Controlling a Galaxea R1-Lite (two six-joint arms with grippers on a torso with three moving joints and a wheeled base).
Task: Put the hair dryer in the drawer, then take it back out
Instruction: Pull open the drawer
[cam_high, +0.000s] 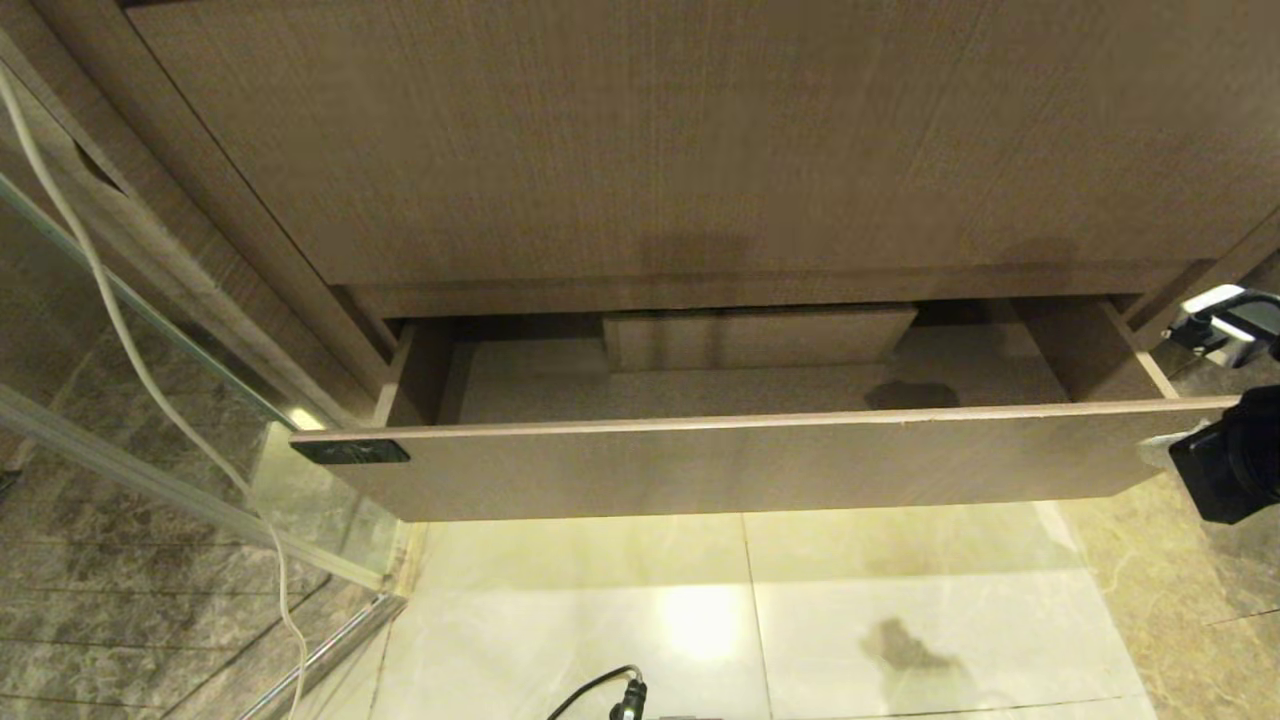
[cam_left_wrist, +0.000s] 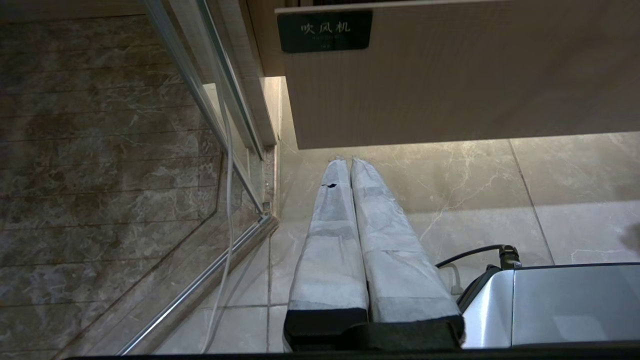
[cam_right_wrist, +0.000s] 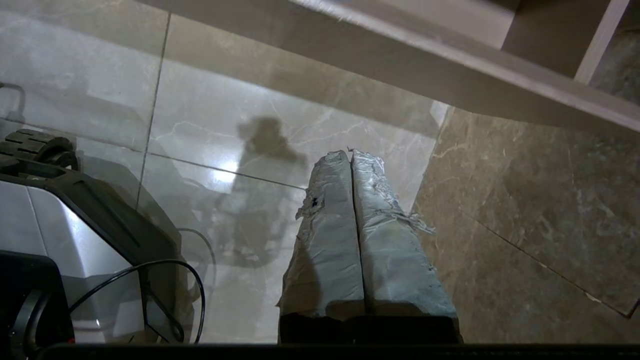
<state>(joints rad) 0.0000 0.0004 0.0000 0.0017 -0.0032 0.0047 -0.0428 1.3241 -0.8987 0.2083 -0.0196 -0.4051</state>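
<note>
The right claw (cam_right_wrist: 350, 155), its wrapped fingers (cam_right_wrist: 325, 240) pressing together and holding nothing, is hanging over the tiled floor (cam_right_wrist: 280, 90) near the open drawer's (cam_right_wrist: 450, 75) corner.

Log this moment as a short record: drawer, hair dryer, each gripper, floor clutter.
drawer: pulled open; the part of its inside in view holds only the boxed cut-out
label: black, on the drawer front's left end
hair dryer: not visible in any view
left gripper: shut, holding nothing, low over the floor tiles before the drawer front
right gripper: shut, holding nothing, over the floor near the drawer's right end
floor clutter: white cable along the glass partition
</note>
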